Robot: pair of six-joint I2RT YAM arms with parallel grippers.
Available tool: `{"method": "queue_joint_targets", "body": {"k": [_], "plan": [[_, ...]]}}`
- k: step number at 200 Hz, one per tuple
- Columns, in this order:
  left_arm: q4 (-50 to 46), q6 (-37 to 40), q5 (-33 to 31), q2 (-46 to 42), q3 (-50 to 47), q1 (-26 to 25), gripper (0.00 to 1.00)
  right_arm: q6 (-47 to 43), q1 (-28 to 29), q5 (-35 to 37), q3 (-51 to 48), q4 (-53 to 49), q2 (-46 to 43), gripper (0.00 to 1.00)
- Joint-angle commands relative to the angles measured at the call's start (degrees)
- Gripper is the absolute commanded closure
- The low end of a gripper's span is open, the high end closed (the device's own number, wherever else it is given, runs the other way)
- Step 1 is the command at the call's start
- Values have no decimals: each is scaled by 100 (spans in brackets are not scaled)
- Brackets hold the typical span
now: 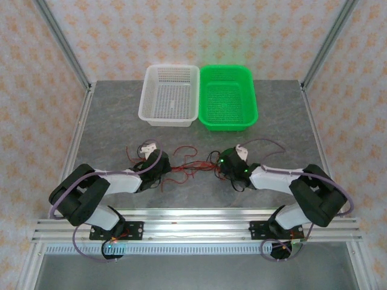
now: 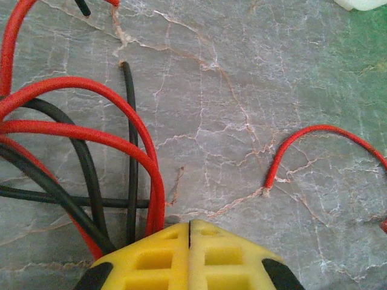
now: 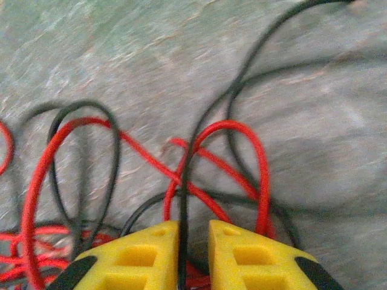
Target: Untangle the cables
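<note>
Midway between table (image 1: 284,139) edges, cables (image 1: 187,164) (tangled) lie.

Pale wallpapered walls with a small orange floral motif (image 1: 193,30) on three sides. Grey marbled stone-look tabletop (image 1: 284,127), matte, evenly lit. Silver aluminium frame posts (image 1: 63,42) rise from its far corners. Ribbed aluminium rail (image 1: 199,226) along its near edge.

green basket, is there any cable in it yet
No, the green basket shows a bare mesh floor, and the cables lie on the table in front of it.
</note>
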Motion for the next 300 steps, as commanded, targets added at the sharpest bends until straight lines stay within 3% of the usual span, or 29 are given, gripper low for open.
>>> {"method": "queue_joint_targets", "body": {"k": [1, 86, 133, 184, 264, 300], "plan": [[-382, 61, 76, 79, -140, 117, 100, -126, -313, 404, -330, -586, -283, 83], [-780, 525, 847, -545, 519, 70, 100, -308, -918, 695, -512, -1478, -1896, 82], [-1624, 1107, 832, -1159, 1522, -171, 62, -560, -918, 462, 39, -2137, -2461, 79], [-2421, 1364, 508, -1758, 2292, -348, 52, -973, -846, -645, 706, -2380, -2919, 62], [-2608, 1365, 91, -2908, 1900, -361, 47, -1119, -566, -753, 961, -2156, -2299, 59], [-2206, 1290, 386, -3031, 1487, -335, 46, -1094, -566, -806, 736, -1816, -1910, 60]]}}
